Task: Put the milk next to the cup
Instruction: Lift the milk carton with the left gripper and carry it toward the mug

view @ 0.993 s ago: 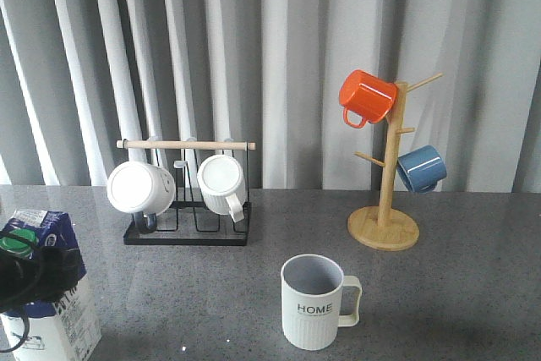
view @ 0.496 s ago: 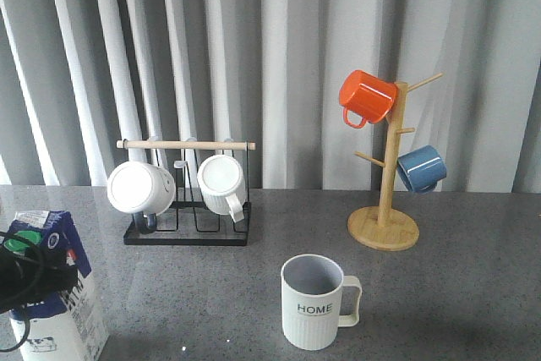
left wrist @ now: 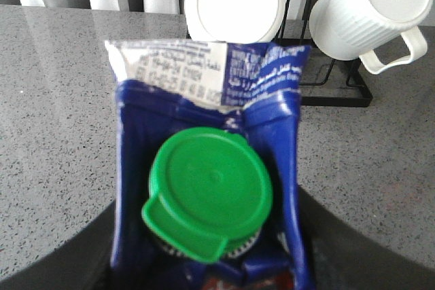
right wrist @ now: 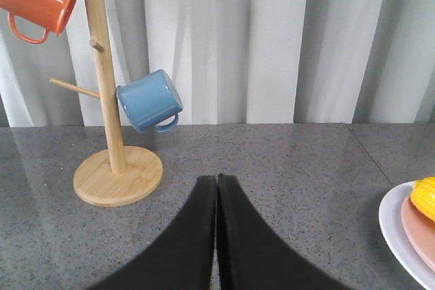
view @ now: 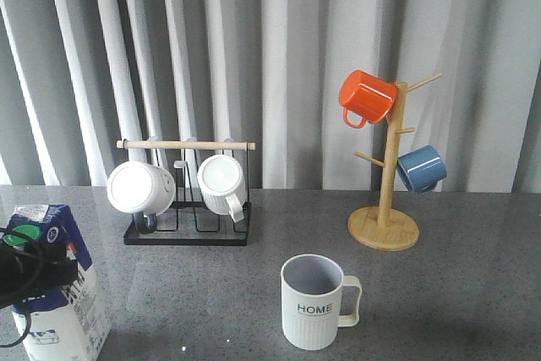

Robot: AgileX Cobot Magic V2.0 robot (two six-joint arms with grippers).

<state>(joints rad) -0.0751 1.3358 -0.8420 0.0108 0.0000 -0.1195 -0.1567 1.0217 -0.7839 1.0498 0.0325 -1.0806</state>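
Note:
The milk, a blue and white carton with a green cap, stands upright at the front left of the table. My left gripper is shut on its upper part, its dark fingers pressing both sides of the carton. The cup, a pale ribbed mug marked "HOME", sits at the front centre, well to the right of the milk, handle pointing right. My right gripper is shut on nothing, high over the grey table; the front view does not show it.
A black rack with a wooden bar holds two white mugs behind the milk. A wooden mug tree at the back right carries an orange mug and a blue mug. A plate with corn lies to the right.
The milk, held in my left gripper, has moved a little to the right and slightly up. The cup and the right arm have not moved.

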